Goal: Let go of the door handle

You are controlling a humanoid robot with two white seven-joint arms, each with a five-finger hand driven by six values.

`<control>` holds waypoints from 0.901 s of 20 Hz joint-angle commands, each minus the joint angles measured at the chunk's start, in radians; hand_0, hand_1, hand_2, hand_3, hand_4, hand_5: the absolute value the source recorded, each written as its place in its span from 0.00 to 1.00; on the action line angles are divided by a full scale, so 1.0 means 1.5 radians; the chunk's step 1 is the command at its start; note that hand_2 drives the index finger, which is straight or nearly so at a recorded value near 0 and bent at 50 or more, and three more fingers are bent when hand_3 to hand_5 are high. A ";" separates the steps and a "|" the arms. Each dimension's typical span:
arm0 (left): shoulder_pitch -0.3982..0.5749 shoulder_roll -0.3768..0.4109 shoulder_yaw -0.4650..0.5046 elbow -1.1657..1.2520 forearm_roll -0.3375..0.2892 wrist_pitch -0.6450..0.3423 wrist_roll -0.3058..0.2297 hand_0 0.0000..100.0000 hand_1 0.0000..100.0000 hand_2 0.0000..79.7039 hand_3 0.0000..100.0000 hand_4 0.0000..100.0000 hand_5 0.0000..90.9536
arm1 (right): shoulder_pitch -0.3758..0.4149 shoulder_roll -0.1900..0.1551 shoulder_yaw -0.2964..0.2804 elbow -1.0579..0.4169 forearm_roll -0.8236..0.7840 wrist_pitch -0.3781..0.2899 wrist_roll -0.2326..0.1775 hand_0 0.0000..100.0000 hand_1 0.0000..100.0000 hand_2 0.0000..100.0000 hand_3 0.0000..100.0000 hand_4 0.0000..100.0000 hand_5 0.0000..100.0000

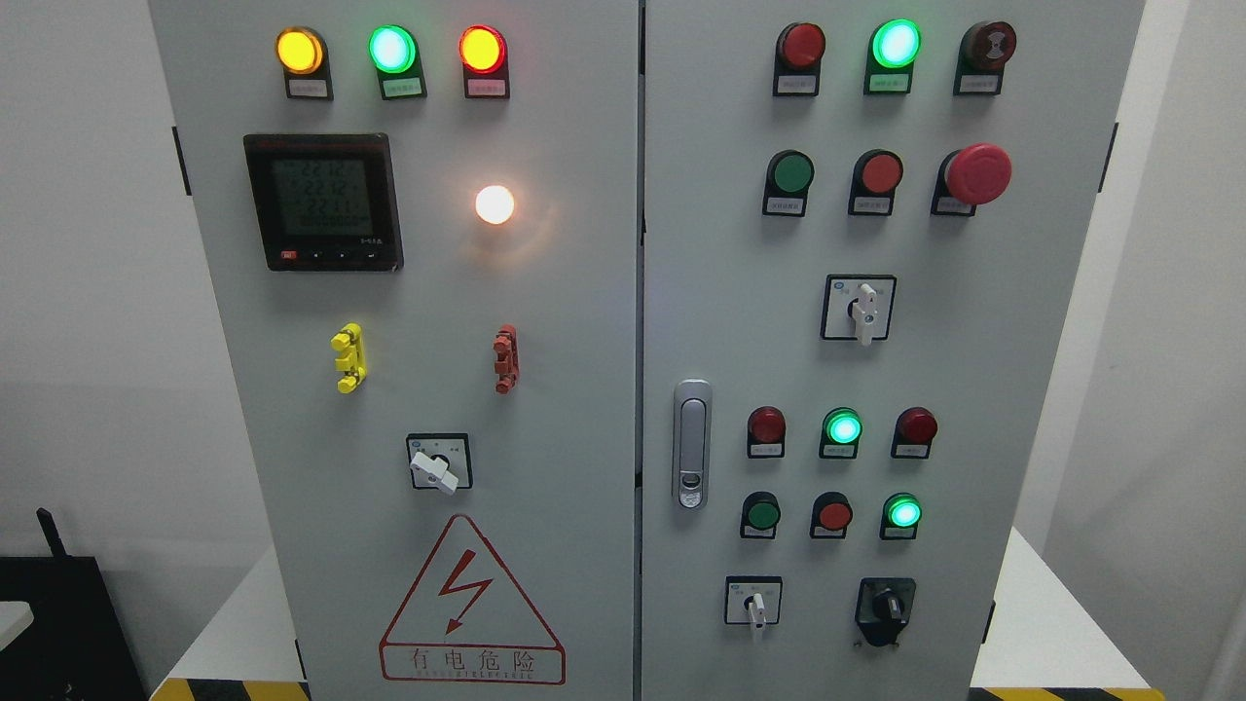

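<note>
The door handle [691,444] sits on the right cabinet door [876,350], just beside the seam between the two doors and at mid-height. It is a slim silver lever set flat in its recess, with its long axis vertical and a key slot near its lower end. To its right lie two rows of indicator lamps [842,427] and push buttons [760,513]; well above it is the red mushroom stop button [978,173]. Left of the handle, across the seam, the left cabinet door [419,350] carries the digital meter [323,202] and the triangular shock warning sign [472,604].

No robot hand appears in the head view, so the state of either robot hand cannot be read, and neither arm can be judged nearer to the handle. Nothing touches the handle. Judging from this, the release has not been done yet, with both doors flush and closed.
</note>
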 commanded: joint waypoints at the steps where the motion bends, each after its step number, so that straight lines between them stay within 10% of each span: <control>1: 0.020 0.000 0.000 -0.020 -0.001 0.000 0.001 0.12 0.39 0.00 0.00 0.00 0.00 | -0.001 0.000 0.002 0.005 0.000 0.003 0.002 0.37 0.00 0.00 0.00 0.00 0.00; 18: 0.020 0.000 0.000 -0.020 0.000 0.000 0.001 0.12 0.39 0.00 0.00 0.00 0.00 | 0.001 -0.001 0.004 0.004 0.001 -0.003 -0.003 0.37 0.00 0.00 0.00 0.00 0.00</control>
